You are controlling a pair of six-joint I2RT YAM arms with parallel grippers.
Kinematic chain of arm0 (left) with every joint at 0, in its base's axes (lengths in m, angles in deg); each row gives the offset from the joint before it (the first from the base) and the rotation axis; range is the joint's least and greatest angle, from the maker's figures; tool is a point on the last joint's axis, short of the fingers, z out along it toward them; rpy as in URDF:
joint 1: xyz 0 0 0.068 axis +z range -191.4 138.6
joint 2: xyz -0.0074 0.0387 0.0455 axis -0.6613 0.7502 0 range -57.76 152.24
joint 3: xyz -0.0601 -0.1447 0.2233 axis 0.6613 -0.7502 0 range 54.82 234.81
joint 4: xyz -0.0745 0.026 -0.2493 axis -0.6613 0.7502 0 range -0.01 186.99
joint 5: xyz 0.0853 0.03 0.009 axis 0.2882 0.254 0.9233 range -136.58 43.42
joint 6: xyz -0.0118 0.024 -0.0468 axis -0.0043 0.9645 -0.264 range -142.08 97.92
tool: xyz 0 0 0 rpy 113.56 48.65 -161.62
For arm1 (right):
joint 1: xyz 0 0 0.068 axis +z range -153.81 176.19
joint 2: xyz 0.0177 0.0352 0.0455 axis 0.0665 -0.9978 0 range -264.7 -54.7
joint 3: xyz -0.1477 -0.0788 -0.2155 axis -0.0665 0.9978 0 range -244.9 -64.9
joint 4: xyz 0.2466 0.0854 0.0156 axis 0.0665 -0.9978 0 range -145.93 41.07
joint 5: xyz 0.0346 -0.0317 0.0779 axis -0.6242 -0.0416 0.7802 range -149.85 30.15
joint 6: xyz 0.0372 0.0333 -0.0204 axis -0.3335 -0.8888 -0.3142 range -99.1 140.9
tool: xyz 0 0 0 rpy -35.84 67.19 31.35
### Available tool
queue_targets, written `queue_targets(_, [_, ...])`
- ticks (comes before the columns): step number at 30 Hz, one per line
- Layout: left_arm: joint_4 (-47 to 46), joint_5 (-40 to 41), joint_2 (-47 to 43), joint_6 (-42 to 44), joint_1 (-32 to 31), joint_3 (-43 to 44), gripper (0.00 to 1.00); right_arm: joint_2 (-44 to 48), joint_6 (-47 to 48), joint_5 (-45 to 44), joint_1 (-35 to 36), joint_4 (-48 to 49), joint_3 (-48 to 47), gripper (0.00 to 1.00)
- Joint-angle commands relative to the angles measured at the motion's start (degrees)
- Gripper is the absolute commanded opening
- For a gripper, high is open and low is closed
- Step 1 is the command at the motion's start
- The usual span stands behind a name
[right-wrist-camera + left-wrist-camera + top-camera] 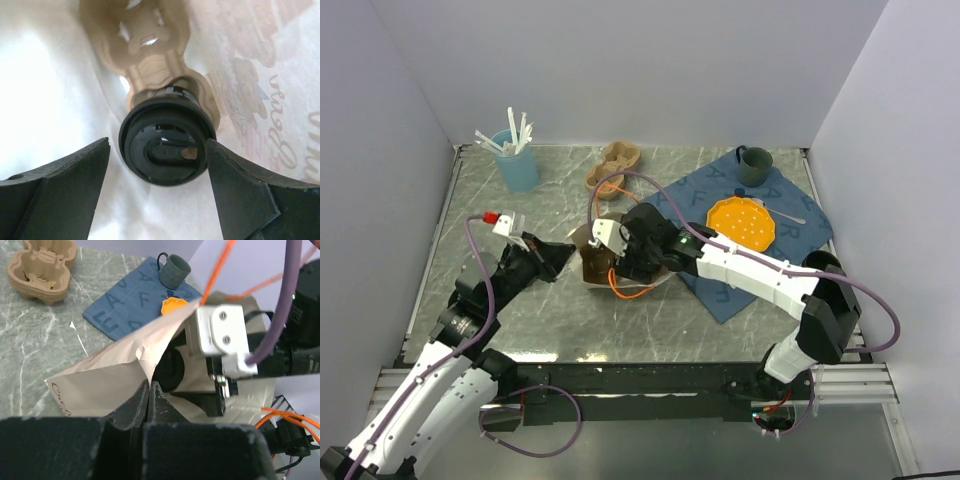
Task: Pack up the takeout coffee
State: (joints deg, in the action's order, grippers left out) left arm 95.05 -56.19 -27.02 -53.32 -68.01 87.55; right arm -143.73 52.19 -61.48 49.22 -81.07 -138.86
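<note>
left end effector (149, 390) clamped on bag (107, 375) edge; right end effector (157, 146) inside bag, jaws apart, straddling coffee (164, 152) in carrier (142, 47).

- Table (550, 320): grey marble top.
- Blue cup (517, 168), back left, upright, holding white sticks (510, 130).
- Cardboard carrier (613, 166), back centre, on the bare table.
- Blue cloth (705, 185) with printed letters, spread on the right.
- Mug (753, 165), dark teal, upright on the cloth's far corner.
- Orange plate (742, 222) on the cloth.
- Thin white utensil (785, 214) just right of the plate.
</note>
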Motion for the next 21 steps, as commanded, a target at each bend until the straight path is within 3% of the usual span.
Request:
queue_targets(1, [1.5, 1.1, 3.4, -0.7, -0.2, 6.3, 0.01, 2.7, -1.6, 3.1, 0.6, -6.3, -4.1, 0.83])
queue_targets(9, [6.4, 2.2, 9.6, -1.5, -0.2, 12.9, 0.03, 1.3, -1.7, 2.0, 1.2, -10.0, -10.2, 0.83])
queue_targets(18, [10.5, 4.7, 13.6, -1.2, -0.2, 18.2, 0.18, 0.3, -0.9, 2.4, 1.1, -13.6, -14.8, 0.81])
queue_targets(21, [11.3, 6.3, 15.0, -1.2, -0.2, 20.0, 0.29, -0.1, -0.7, 1.9, 1.2, -13.7, -16.8, 0.8])
